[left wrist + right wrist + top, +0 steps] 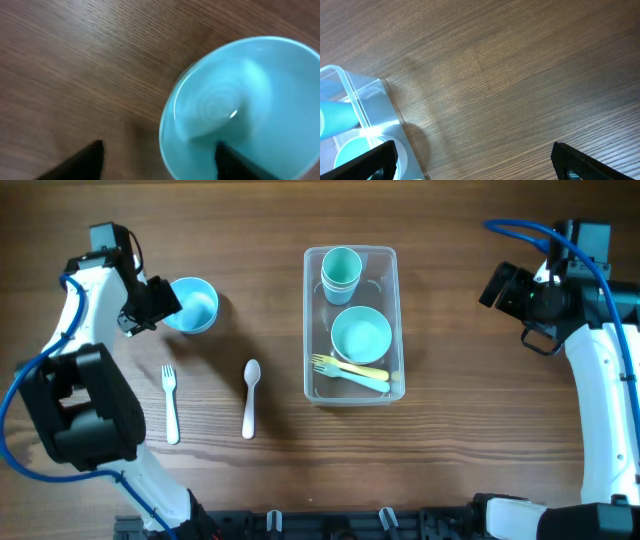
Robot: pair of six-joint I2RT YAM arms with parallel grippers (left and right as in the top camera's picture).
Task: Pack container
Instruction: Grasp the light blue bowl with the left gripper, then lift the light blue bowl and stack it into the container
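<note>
The clear plastic container [394,310] stands at the table's middle. It holds stacked teal cups [341,270], a teal bowl [361,335] and yellow-green cutlery [350,370]. A blue bowl [195,305] sits at the left, large in the left wrist view [250,95]. My left gripper [165,305] is open and straddles the bowl's left rim [160,155], one finger inside, one outside. My right gripper [497,285] is open and empty over bare table right of the container [470,160]. The container's corner shows in the right wrist view [365,110].
A white fork [170,402] and a white spoon [250,395] lie on the wooden table [450,430] in front of the blue bowl, left of the container.
</note>
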